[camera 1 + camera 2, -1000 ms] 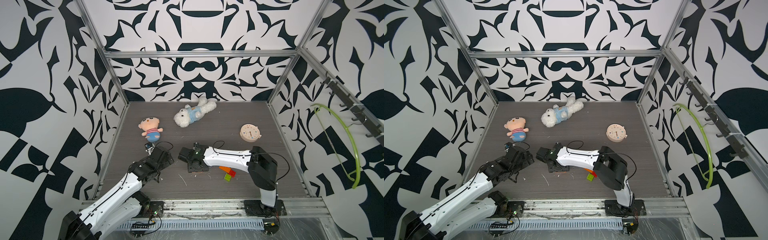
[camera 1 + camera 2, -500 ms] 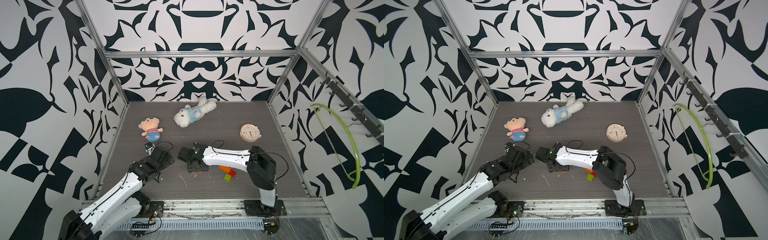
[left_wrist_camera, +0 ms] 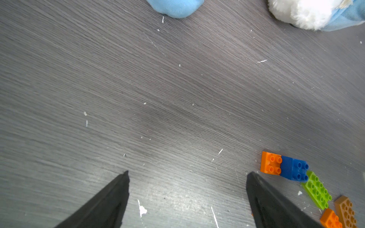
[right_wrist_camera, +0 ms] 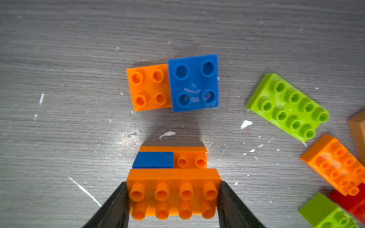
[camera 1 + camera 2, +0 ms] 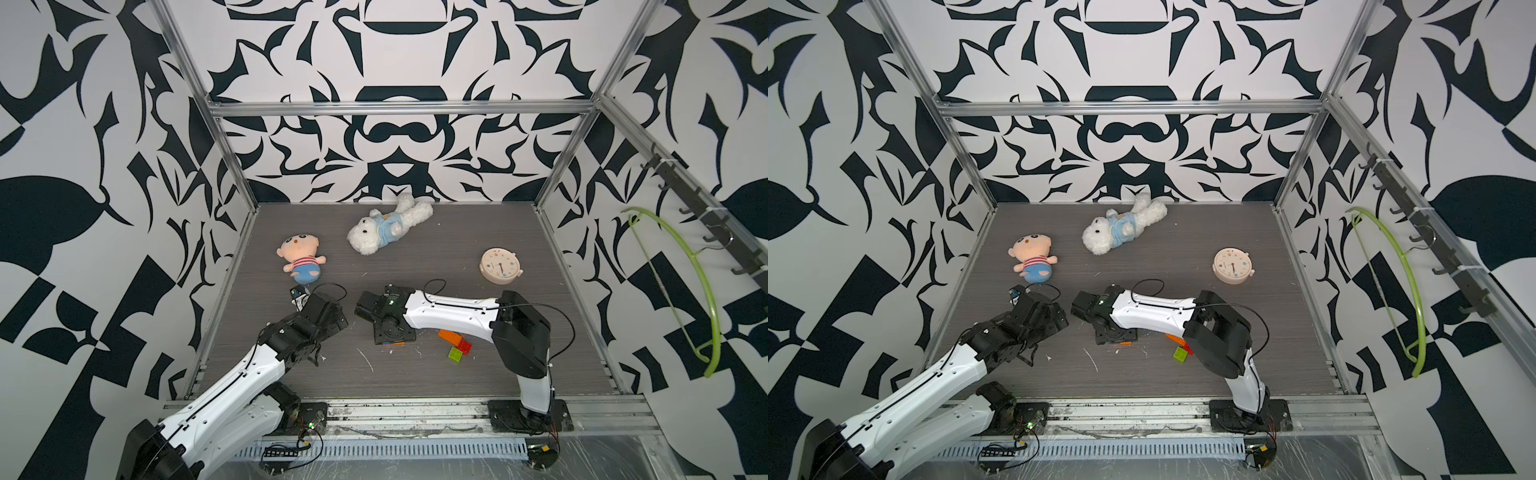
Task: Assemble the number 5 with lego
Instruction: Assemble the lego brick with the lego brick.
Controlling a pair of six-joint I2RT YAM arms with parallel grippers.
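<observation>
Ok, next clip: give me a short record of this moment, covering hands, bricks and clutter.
left hand: open, empty, above the table
right hand: shut on orange brick cluster, which has a blue piece attached
loose bricks: orange-blue pair, green brick, second orange brick
clutter: doll, white plush dog, clock
number 5: not yet assembled
</observation>
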